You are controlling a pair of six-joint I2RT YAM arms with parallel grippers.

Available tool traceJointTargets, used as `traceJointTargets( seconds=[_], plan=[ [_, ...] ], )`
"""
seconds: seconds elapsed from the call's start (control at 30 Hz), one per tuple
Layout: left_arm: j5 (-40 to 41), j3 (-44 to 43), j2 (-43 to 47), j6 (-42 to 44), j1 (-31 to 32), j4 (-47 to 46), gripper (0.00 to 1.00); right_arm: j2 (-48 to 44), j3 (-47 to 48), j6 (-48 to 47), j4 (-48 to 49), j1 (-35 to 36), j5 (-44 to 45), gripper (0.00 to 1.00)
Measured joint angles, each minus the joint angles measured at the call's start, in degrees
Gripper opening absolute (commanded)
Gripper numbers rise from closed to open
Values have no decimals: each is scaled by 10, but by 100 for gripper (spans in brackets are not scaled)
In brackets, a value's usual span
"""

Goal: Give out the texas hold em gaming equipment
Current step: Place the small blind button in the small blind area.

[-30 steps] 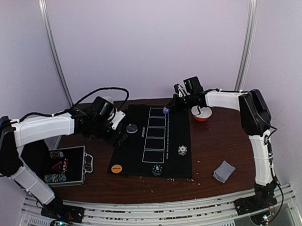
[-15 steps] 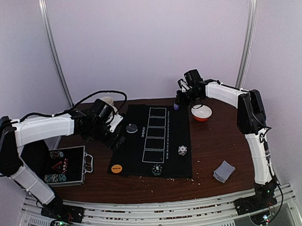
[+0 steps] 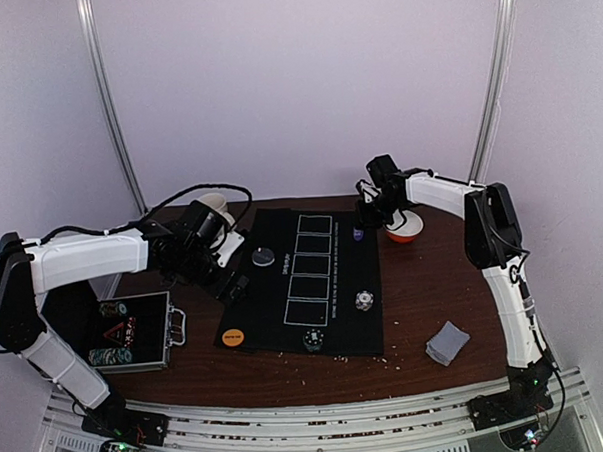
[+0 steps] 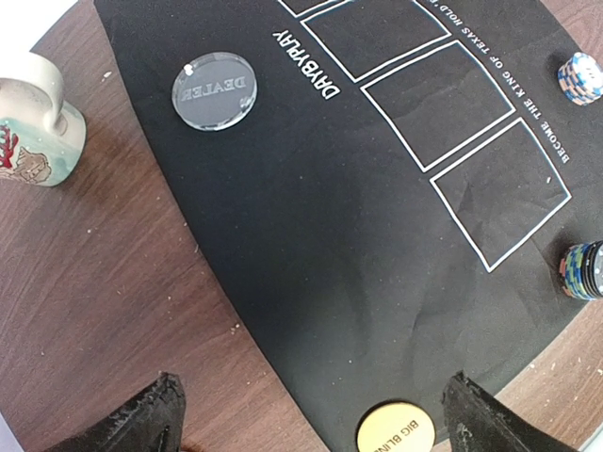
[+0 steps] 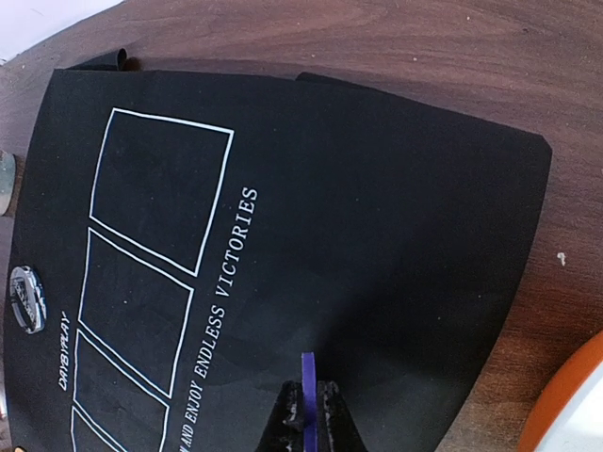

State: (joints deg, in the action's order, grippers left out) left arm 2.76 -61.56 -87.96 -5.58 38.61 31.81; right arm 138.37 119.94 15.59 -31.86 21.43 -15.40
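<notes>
A black poker mat point(image 3: 329, 275) lies on the table. My right gripper point(image 3: 360, 230) is shut on a thin blue-purple button disc point(image 5: 307, 391), held edge-on just above the mat's far right part point(image 5: 396, 226). My left gripper point(image 3: 238, 283) is open and empty over the mat's left edge; its fingertips point(image 4: 158, 412) straddle that edge. The clear dealer disc point(image 4: 214, 89) and the orange big blind disc point(image 4: 399, 430) lie on the mat. Two chip stacks point(image 3: 364, 300) point(image 3: 313, 338) stand near its front. Grey-backed cards point(image 3: 447, 342) lie at the right front.
A red-and-white bowl point(image 3: 403, 228) stands right of the mat, close to my right gripper. A patterned mug point(image 4: 33, 132) stands at the mat's far left. An open metal chip case point(image 3: 126, 332) sits at the front left.
My right gripper has carried the blue-purple disc rightward from over the mat's far edge, then down toward its far right part beside the bowl. The left arm has barely moved.
</notes>
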Motion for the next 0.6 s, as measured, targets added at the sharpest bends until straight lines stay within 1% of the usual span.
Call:
traceJointTargets(
  seconds=[0.03,0.17,0.23,0.37,0.47,0.6],
  plan=[
    [0,0,0,0,0,0,98,0,0,0,-1,0,-1,2],
    [0,0,0,0,0,2,98,0,0,-1,-7,-3,-3,16],
    [0,0,0,0,0,5,98,0,0,-3,-11,-4,-2,21],
    [-2,0,0,0,0,11,98,0,2,-7,-20,-4,2,27],
    [-2,0,0,0,0,14,98,0,3,-9,-23,-4,7,30],
    [-4,0,0,-6,0,22,98,0,6,-9,-24,-4,26,37]
  ],
)
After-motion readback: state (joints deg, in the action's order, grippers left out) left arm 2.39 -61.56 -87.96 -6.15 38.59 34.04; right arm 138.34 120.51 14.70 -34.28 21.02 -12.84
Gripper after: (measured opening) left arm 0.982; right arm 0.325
